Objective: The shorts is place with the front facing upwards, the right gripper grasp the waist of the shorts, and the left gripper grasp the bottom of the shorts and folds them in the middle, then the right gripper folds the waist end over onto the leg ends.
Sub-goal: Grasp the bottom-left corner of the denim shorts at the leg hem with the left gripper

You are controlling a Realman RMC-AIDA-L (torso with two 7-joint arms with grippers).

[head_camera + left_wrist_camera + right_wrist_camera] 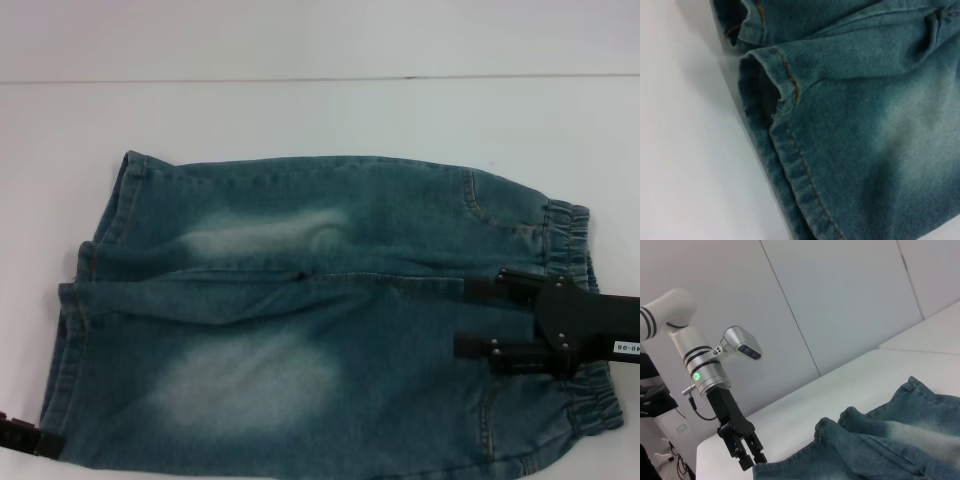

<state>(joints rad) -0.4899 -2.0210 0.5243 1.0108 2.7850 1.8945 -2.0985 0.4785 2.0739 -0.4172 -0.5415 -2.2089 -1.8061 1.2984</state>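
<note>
Over the shorts' [300, 310] waist the right gripper [480, 315] hangs spread — left gripper [752, 460] at the hem, state unclear.

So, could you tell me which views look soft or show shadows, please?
Head view: slightly soft; the shorts look hazy. Left wrist view: hem stitching crisp, with a faint shadow on the table beside it. Right wrist view: fairly sharp, evenly lit; the left hand shows clearly.

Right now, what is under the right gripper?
Under the right gripper lie the shorts, near their elastic waist, spread on the white table. Its open fingers reach over the denim. The cloth directly beneath it is covered. The left gripper is at the leg hem.
</note>
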